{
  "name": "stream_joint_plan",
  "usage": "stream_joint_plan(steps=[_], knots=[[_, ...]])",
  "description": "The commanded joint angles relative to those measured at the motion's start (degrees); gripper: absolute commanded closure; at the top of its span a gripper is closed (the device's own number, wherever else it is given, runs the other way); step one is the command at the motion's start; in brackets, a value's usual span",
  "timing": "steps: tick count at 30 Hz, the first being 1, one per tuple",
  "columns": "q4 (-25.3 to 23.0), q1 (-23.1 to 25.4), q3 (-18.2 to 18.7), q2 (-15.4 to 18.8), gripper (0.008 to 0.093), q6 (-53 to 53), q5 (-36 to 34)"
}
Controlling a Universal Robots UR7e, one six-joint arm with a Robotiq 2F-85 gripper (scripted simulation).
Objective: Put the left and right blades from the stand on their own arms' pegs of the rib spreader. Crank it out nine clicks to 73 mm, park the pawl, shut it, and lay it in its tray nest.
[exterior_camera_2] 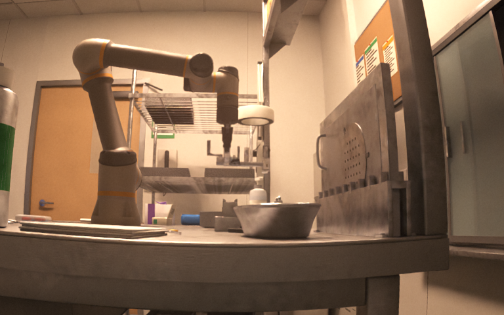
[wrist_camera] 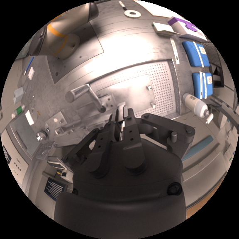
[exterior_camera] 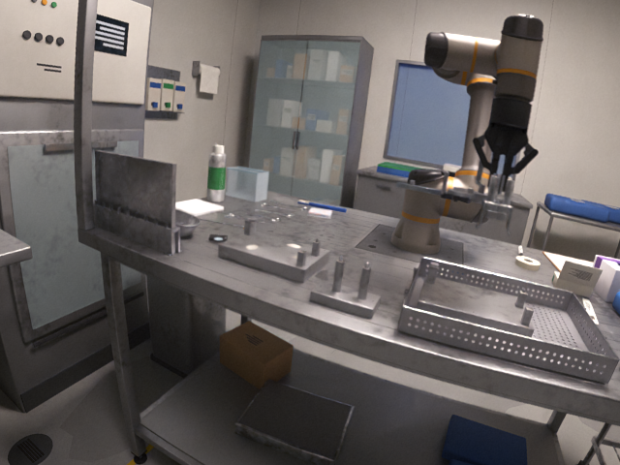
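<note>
The rib spreader hangs in the air above the perforated tray, well clear of its floor. My gripper is closed on the spreader's rack bar from above, and the wrist camera shows the fingers clamped on the narrow bar. The crank handle sticks out to one side, and the blades hang down from the arms. The blade stand with its two posts stands empty on the table left of the tray. The fixture plate lies further left.
Behind the table stand my arm's base, a glass cabinet and a blue window. A steel bowl, a panel rack and a green-banded bottle sit at the left end; boxes and a tape roll lie right.
</note>
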Motion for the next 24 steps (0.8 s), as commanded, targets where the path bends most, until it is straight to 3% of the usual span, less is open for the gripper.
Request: stream_joint_plan(steps=[1,24], knots=[[-0.4,0.5,-0.3,0.1,0.0934,0.5,-0.1],[-1.9,9.9,-3.6,4.9,0.0934,9.9,-0.1]])
